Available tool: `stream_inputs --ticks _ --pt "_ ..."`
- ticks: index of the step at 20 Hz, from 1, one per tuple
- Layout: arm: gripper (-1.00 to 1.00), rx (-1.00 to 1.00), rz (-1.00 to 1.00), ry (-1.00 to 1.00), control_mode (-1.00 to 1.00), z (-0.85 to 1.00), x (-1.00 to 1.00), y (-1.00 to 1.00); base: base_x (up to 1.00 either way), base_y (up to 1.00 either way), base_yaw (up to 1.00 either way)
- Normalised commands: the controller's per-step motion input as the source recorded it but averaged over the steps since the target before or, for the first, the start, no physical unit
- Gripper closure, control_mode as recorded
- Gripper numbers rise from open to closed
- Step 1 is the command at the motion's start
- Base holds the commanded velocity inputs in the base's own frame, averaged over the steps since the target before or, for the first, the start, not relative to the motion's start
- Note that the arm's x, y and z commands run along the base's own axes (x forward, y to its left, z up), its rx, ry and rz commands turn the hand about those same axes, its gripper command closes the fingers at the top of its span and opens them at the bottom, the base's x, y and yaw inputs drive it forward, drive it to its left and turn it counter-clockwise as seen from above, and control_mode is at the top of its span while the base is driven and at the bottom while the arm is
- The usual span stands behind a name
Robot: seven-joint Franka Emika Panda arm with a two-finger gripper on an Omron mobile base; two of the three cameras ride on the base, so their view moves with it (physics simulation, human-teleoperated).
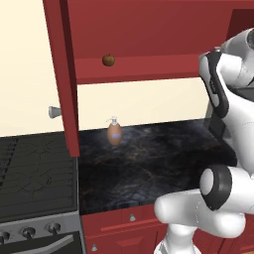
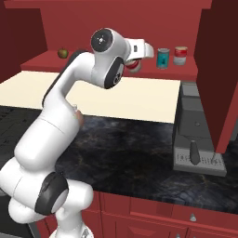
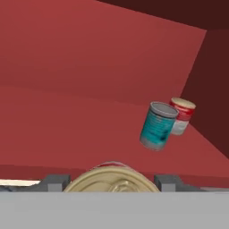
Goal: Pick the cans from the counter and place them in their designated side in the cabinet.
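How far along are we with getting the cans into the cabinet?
Two cans, teal can and red-banded can, already stand on the cabinet shelf. The gripper holds a third can between its jaws at shelf height, unreleased. No cans visible on the counter.

**Setting: home kitchen**

From my station I read this as a domestic kitchen. Dark-red wall cabinet (image 2: 111, 28) around the gripper (image 2: 134, 65), black stone-look counter (image 1: 149, 163) far below it, grated stove top (image 1: 34, 173) below and well to its left, red drawers (image 1: 124, 223) under the counter.
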Motion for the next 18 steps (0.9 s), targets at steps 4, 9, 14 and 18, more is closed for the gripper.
stream_inputs --ticks 4,9,14,18 --pt "1.00 0.00 0.02 0.00 -1.00 -0.06 0.28 -0.11 0.00 0.00 0.00" --pt "1.00 0.00 0.01 0.03 -1.00 -0.07 0.30 -0.08 0.00 0.00 0.00" --pt "1.00 0.00 0.01 0.07 -1.00 -0.07 0.29 -0.05 0.00 0.00 0.00" --pt "1.00 0.00 0.01 0.07 -1.00 -0.04 0.30 -0.05 0.00 0.00 0.00"
